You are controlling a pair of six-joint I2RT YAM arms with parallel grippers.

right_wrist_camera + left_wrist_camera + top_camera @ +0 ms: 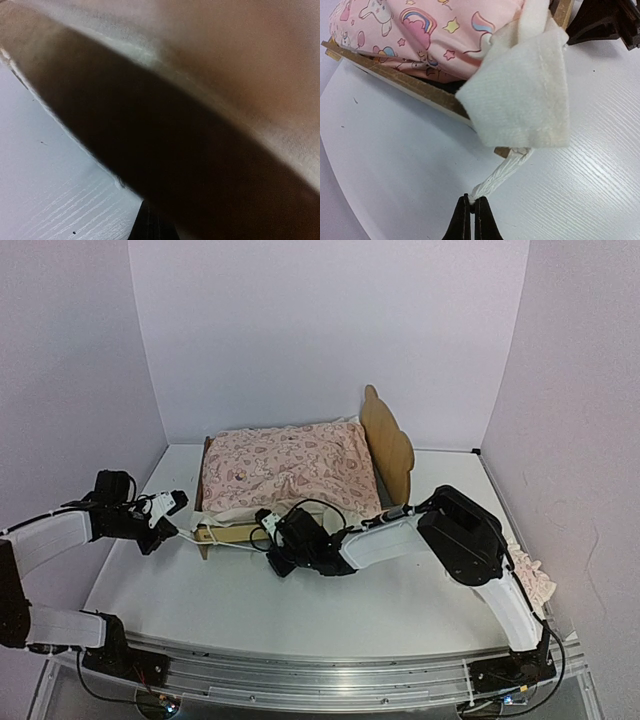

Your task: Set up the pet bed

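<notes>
Left end effector (472, 201) pinches white cord (500, 172) trailing from cream fabric flap (520, 95) at rail of pet bed (395, 76). Right end effector (150, 221) pressed together at front edge of quilt (290, 468), over table (395, 165).

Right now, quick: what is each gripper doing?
Left gripper: closed on the white twisted cord.
Right gripper: closed, under overhanging fabric; whether it holds anything cannot be told.

Matt pale wood pet bed (388, 445), soft printed cloth quilt (285, 468), fleecy white lining (520, 95), twisted cord (500, 172), smooth faintly grained table (250, 610)
</notes>
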